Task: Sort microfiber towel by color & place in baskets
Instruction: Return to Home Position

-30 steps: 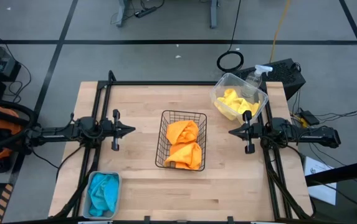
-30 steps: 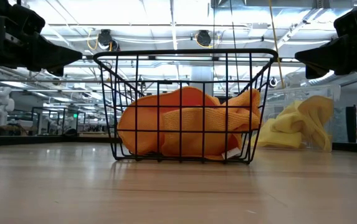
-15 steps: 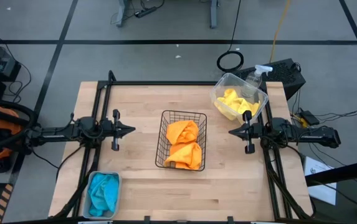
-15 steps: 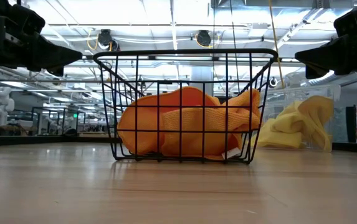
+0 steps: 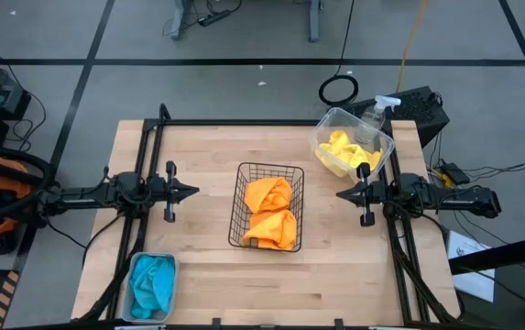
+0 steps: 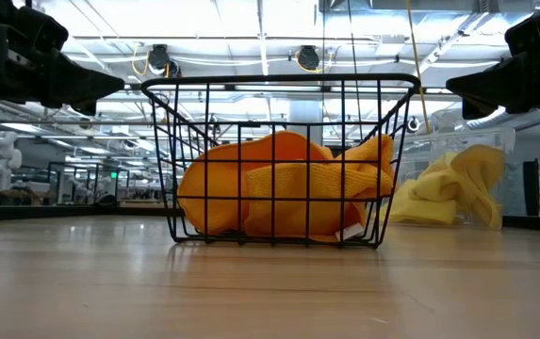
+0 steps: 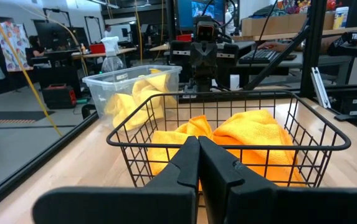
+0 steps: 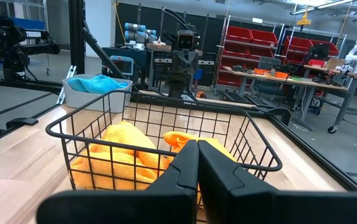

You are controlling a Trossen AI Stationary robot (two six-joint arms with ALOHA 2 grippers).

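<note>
In the black basket lie the orange towels, right between the left gripper and right gripper. Both grippers pressed together.

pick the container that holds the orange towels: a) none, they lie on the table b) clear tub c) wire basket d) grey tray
c: the orange towels lie inside the wire basket at mid-table, while the clear tub holds yellow towels and the grey tray holds blue towels.
</note>
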